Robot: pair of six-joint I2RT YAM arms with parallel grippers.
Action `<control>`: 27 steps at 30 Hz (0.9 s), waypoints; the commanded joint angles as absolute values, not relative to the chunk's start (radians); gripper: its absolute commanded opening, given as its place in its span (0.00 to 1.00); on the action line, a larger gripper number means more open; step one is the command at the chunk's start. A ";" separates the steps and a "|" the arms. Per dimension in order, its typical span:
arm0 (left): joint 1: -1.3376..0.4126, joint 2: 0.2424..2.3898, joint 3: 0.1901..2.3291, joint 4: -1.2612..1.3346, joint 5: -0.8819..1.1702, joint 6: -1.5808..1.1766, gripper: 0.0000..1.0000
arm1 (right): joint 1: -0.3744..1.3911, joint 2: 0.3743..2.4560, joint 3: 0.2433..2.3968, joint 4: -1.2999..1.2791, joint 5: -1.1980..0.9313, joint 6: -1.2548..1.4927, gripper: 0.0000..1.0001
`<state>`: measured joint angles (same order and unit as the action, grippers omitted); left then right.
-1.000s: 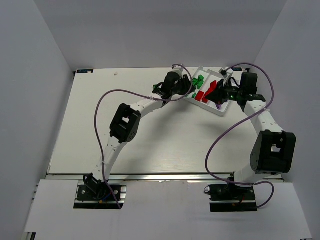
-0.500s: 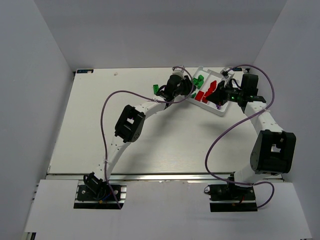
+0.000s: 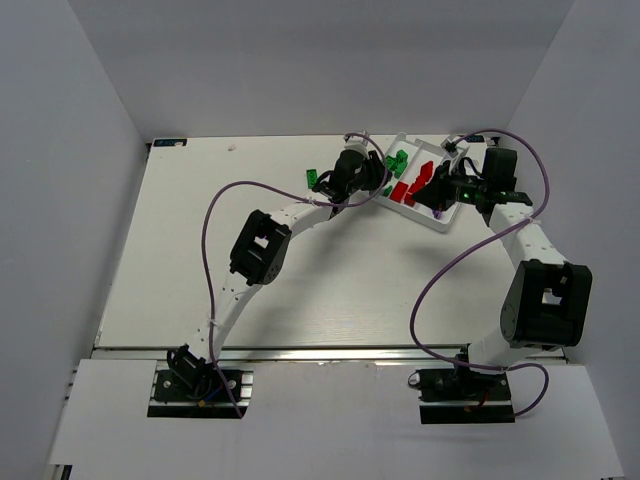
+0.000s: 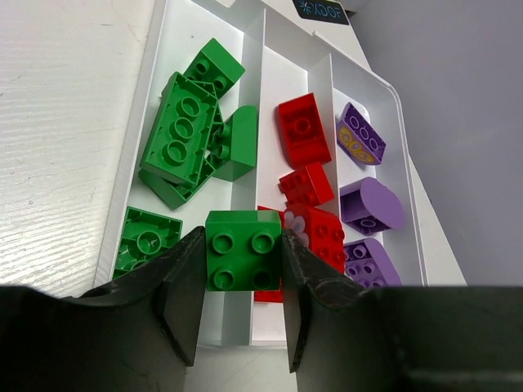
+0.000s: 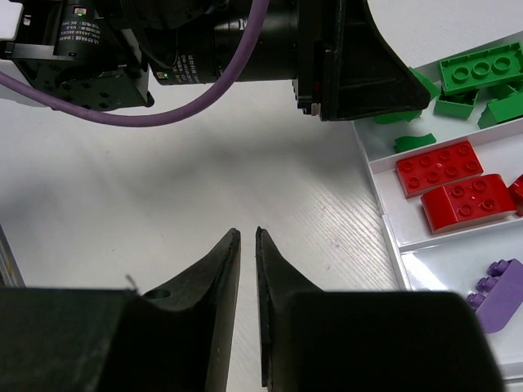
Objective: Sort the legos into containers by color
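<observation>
Overhead looks down; wrist views (both close) share the tray [image 4: 286,73].

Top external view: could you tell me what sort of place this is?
Probably a robotics test cell: left arm and right arm bolted to a white table, plain panels enclosing it, a tray of Lego bricks.

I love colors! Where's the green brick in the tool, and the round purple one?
green brick [image 4: 243,249], left wrist view, on its studded face.
round purple brick [image 4: 372,201], left wrist view, on its smooth rounded face.

The legos [image 4: 180,135] are glossy plastic, the tray [image 4: 282,77] smooth plastic, the table [image 4: 65,122] matt wood-grain.
</observation>
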<state>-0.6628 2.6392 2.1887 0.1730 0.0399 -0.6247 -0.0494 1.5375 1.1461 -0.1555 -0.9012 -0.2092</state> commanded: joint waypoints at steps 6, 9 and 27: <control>-0.669 2.586 2.206 0.167 0.014 -0.600 0.57 | -0.054 1.525 1.163 -0.158 -0.931 -0.212 0.23; -0.667 2.574 2.200 0.164 0.014 -0.594 0.62 | -0.054 1.526 1.173 -0.164 -0.927 -0.212 0.25; -0.563 1.774 1.321 0.197 -0.170 -0.494 0.68 | 0.041 1.638 1.411 -0.388 -0.922 -0.492 0.89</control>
<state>-0.5858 1.9930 1.4490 0.1806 -0.0746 -0.5446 -0.0067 1.6066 1.3449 -0.3355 -0.9409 -0.4034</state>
